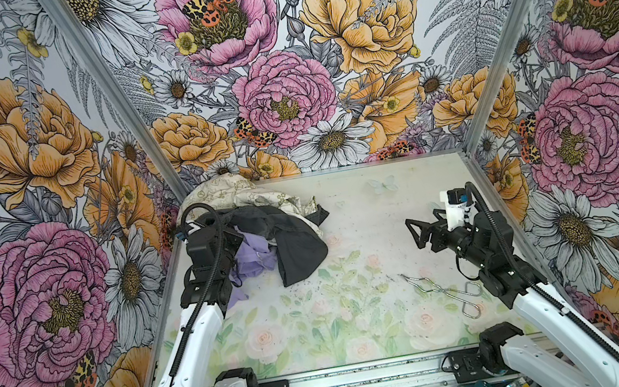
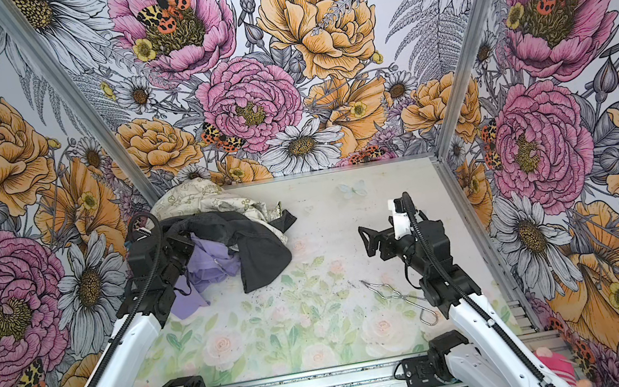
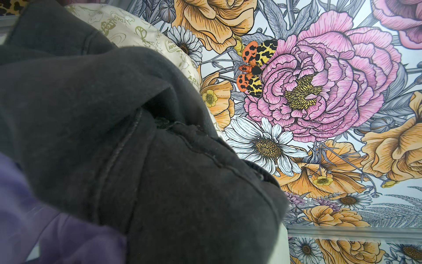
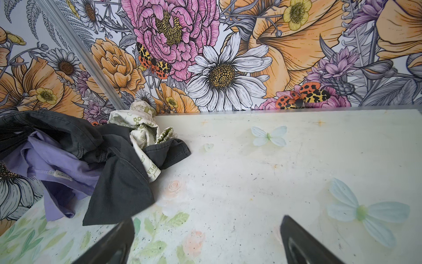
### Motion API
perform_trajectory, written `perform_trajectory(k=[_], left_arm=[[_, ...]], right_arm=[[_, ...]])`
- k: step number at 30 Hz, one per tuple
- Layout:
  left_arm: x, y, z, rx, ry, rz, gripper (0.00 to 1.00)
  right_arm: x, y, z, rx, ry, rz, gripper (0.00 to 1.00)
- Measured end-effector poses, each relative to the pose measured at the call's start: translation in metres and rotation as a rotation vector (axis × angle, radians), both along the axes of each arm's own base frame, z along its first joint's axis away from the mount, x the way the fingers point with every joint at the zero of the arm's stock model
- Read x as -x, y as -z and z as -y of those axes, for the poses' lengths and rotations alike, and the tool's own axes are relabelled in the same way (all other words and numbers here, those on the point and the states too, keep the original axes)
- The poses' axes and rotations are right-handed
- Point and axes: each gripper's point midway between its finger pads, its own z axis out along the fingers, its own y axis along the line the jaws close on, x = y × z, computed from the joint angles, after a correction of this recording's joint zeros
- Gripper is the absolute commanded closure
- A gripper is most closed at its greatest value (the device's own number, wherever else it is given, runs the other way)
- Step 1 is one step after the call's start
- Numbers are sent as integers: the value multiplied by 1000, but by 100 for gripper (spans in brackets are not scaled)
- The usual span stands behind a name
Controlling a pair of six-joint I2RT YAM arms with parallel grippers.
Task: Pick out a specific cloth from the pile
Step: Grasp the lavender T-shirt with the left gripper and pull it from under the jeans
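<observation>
Left end effector (image 1: 231,238), clenched inside the pile (image 1: 266,220), should draw the cloth (image 1: 253,252) out slowly, leaving the dark garment (image 1: 300,250) behind.

- On the cream cloth (image 3: 127,27), left wrist view: olive print w/ letters "DAY" in an oval badge, plus a peace sign (other wording too creased to read).
- Same cloth, right wrist view: letters "PEA" on a fold.
- On the lavender cloth (image 4: 45,157): white sewn tag (image 4: 62,177), print too small to read.
</observation>
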Motion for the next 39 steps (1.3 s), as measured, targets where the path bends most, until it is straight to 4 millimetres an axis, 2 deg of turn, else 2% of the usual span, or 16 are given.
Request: perform_trajectory(k=[16, 26, 29, 33, 39], left_arm=[[0, -41, 1, 0, 5, 65, 100], [-1, -102, 7, 12, 42, 173, 100], [0, -114, 9, 14, 52, 191, 100], [-2, -120, 12, 16, 66, 195, 100], [-10, -107, 16, -2, 92, 151, 100]], right_arm=[[2, 0, -4, -5, -21, -2, 1], [2, 0, -4, -12, -21, -6, 1], [2, 0, -5, -12, -24, -6, 1], [2, 0, -5, -14, -27, -6, 1], [2, 4, -8, -16, -39, -21, 0]])
